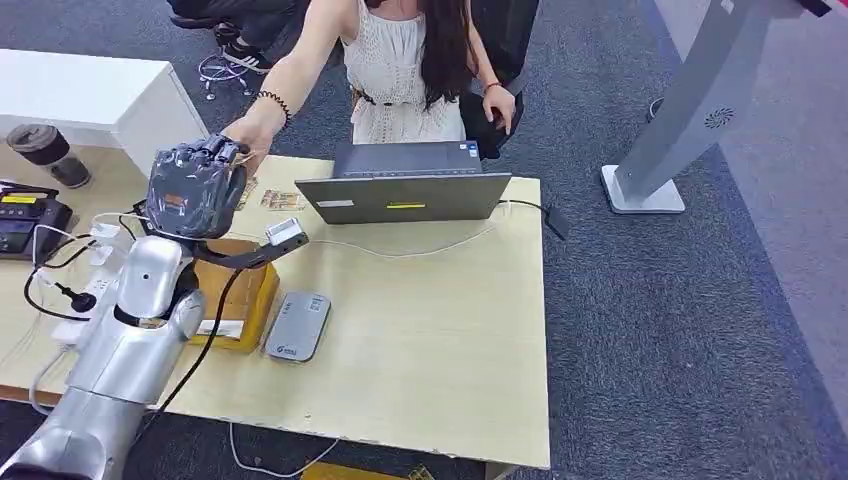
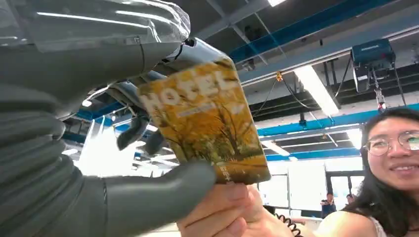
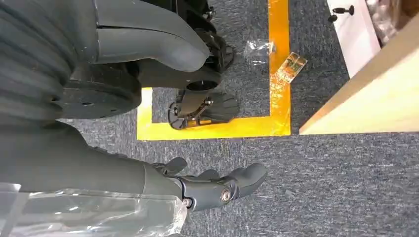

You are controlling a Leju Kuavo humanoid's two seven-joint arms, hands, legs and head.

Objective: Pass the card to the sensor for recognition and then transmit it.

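Note:
My left hand (image 1: 195, 185) is raised over the table's far left part. Its thumb and fingers pinch a yellow card (image 2: 207, 118) printed with autumn trees and the word HOTEL. A person's hand (image 2: 227, 212) touches the card's lower edge from beneath; the same hand (image 1: 245, 135) reaches across the table to my left hand. The grey card sensor (image 1: 298, 325) lies flat on the table, nearer to me than the hand. My right hand (image 3: 217, 185) hangs low over the carpet with its fingers apart and nothing in it.
A grey laptop (image 1: 405, 190) stands open at the table's far edge, with two more cards (image 1: 283, 200) left of it. A cardboard box (image 1: 235, 290) sits beside the sensor, cables and a black device (image 1: 25, 225) at far left. One card (image 3: 291, 66) lies on the floor's yellow tape.

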